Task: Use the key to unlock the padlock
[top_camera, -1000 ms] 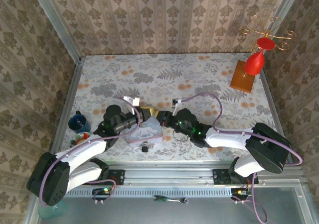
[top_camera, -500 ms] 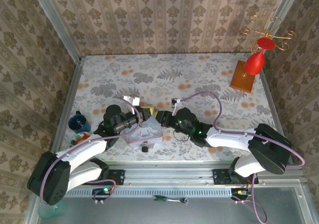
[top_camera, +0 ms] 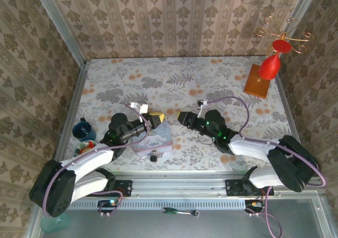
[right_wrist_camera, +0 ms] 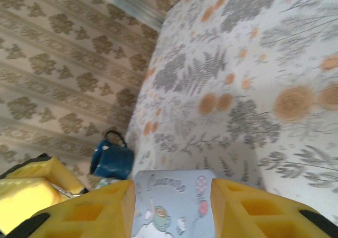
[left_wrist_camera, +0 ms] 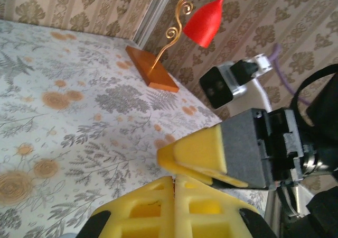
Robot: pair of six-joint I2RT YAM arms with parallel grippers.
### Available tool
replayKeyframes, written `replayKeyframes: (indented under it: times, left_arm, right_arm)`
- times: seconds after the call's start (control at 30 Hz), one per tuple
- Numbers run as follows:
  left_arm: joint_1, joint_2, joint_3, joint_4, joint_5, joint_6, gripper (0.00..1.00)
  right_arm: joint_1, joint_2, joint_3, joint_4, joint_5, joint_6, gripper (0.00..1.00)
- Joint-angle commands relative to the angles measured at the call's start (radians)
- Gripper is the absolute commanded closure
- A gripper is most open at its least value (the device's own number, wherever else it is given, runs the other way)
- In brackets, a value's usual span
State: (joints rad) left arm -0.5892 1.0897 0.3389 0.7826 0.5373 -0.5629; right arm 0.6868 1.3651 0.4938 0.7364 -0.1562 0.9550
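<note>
Nearest the bases, the padlock [top_camera: 153, 156] lies on the counter [top_camera: 222, 84], just at the near edge of the tin [top_camera: 156, 139] — too small here to tell which way its long axis or keyhole points. Over the tin's far edge sits the left end effector [top_camera: 157, 119], clenched, its pads pressed together; whether a key is pinched between them I cannot tell. A little to its right, apart from the tin, hangs the right end effector [top_camera: 181, 117]. It is released, its pads spread with nothing between them, and it faces the left one. So the padlock lies back toward the bases from both, across the tin, and the left arm is the nearer — my guess is that the next move means reaching back over the tin to the lock. Off to the left stands a mug [top_camera: 83, 128]; at the far right, a stand [top_camera: 257, 85] with a red glass [top_camera: 270, 66]
</note>
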Motion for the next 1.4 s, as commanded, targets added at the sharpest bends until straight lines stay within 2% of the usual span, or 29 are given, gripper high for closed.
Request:
replayKeyframes:
  times: [0.0, 0.13, 0.23, 0.57, 0.73, 1.0, 1.37]
  left_arm:
    - [-0.007, 0.027, -0.03, 0.17, 0.066, -0.059, 1.0]
    - [-0.008, 0.066, -0.034, 0.265, 0.13, -0.098, 1.0]
    - [-0.007, 0.092, -0.035, 0.307, 0.146, -0.121, 1.0]
    - [0.001, 0.132, -0.036, 0.373, 0.164, -0.164, 1.0]
    - [0.028, 0.11, -0.056, 0.363, 0.123, -0.173, 1.0]
    - [0.043, 0.081, -0.074, 0.348, 0.072, -0.173, 1.0]
    - [0.043, 0.119, -0.065, 0.428, 0.136, -0.224, 1.0]
  right_arm:
    - [0.001, 0.064, -0.022, 0.257, -0.129, 0.048, 0.56]
    - [0.002, 0.156, -0.039, 0.477, -0.187, 0.089, 0.56]
    - [0.006, 0.203, -0.04, 0.561, -0.209, 0.109, 0.55]
    - [0.038, 0.178, -0.046, 0.555, -0.194, 0.044, 0.58]
    - [0.039, 0.138, -0.086, 0.555, -0.15, 0.026, 0.58]
    - [0.071, 0.139, -0.06, 0.553, -0.175, 0.011, 0.57]
    - [0.102, 0.196, 0.009, 0.558, -0.185, 0.031, 0.58]
